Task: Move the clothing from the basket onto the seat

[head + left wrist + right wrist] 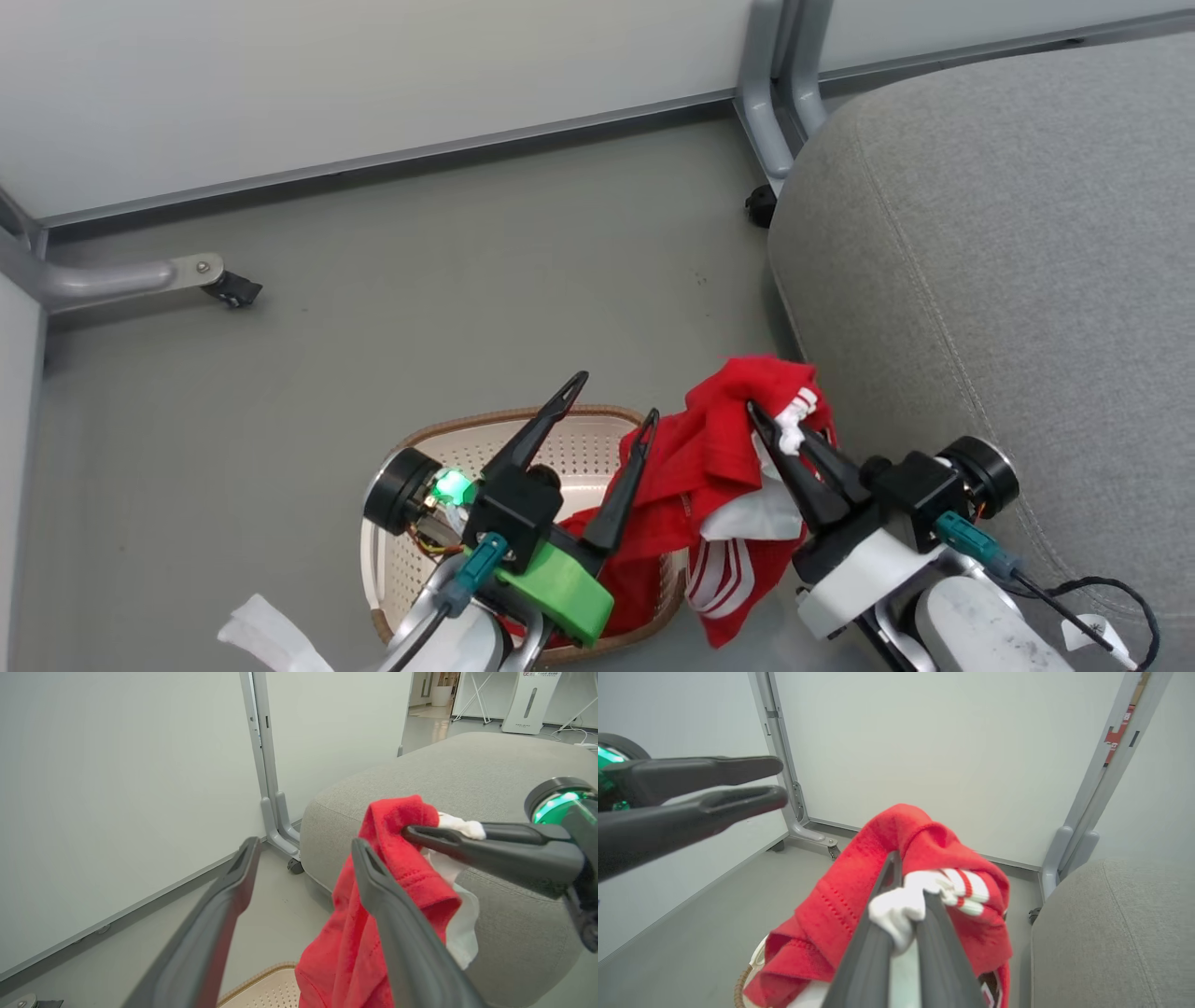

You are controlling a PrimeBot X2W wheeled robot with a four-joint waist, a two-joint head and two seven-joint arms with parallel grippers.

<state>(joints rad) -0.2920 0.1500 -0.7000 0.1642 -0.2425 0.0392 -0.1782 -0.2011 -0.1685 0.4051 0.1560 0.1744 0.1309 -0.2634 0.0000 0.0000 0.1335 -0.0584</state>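
Bright even light, soft shadows, fingers (205, 933) blurred (wrist views)

left gripper (618, 394): two long black tapered fingers with recessed tips, mounted on a black boxy left camera block (512, 504). lime-green bracket (560, 588) sits right under that block. just left of the bracket is a left teal connector (481, 555) on a grey cable. up-left of the bracket is a round black left disc (400, 490) with a glowing green light (455, 485) and thin orange-yellow wires (425, 539). well right of the bracket: right gripper (754, 411) with the same black fingers, white housing (854, 574), black right camera block (920, 490), silver-rimmed black right disc (985, 471), right teal connector (971, 541), looping black cable (1111, 593), small white tag (1088, 635), scuffed pale forearm (971, 630).
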